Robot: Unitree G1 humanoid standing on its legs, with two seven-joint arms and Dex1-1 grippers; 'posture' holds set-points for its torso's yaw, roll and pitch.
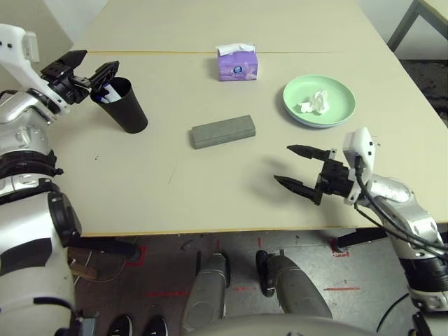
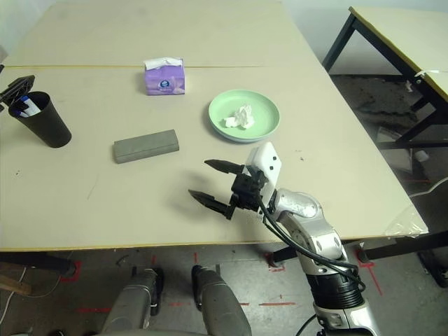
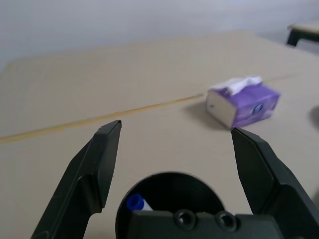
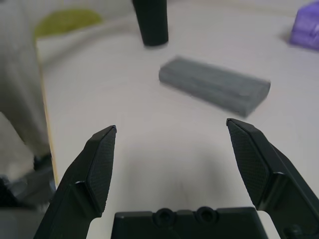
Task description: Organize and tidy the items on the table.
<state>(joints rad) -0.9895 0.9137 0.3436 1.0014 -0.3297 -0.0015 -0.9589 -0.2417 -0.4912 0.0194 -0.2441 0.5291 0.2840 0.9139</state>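
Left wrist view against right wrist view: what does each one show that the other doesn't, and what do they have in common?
Left wrist view alone: the open left gripper above the mouth of the black cup, a marker's blue cap inside it, and the yellowish seam running across the table.

Right wrist view alone: the open right gripper facing the grey glasses case, with the cup seen from outside, standing beyond the case.

Both: the beige table, the cup and the purple tissue box.

One cup [image 1: 128, 105], one case [image 1: 223, 131], one tissue box [image 1: 237, 63], two plates [image 1: 319, 101], one tissue [image 1: 314, 102].
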